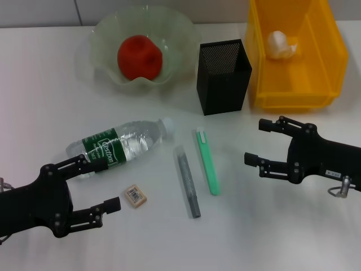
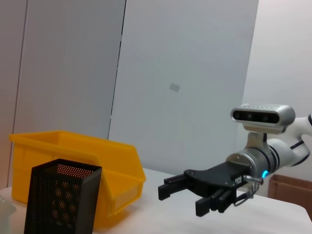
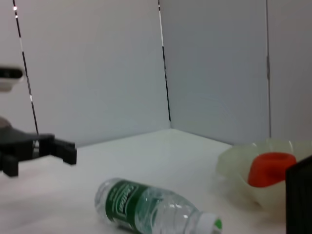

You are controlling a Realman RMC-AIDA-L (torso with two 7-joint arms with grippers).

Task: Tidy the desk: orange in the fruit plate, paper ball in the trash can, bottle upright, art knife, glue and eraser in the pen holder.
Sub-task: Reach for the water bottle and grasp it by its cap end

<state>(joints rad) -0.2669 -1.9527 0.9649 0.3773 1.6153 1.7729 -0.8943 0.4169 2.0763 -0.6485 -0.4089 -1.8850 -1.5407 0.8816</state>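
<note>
Orange (image 1: pixel 140 57) sits inside the pale scalloped fruit plate (image 1: pixel 107 35) at the far side of the desk (image 1: pixel 39 90). Paper ball (image 1: pixel 280 44) lies in the yellow trash can (image 1: pixel 327 56) at the far right. Black mesh pen holder (image 1: pixel 223 76) stands upright between plate and can, just beside the can.

Bottle (image 1: pixel 121 144) lies on its side, white cap pointing toward the pen holder. Grey glue stick (image 1: pixel 186 181) and green art knife (image 1: pixel 207 162) lie flat, side by side, near the cap end of the bottle. Eraser (image 1: pixel 135 195) lies flat, nearer the robot than the bottle, apart from it.

Left tool (image 1: pixel 98 186) hovers at the near left, spread wide, holding nothing; its upper finger is at the bottle's base. Right tool (image 1: pixel 258 142) hovers at the right, spread wide, holding nothing, well apart from the art knife.
</note>
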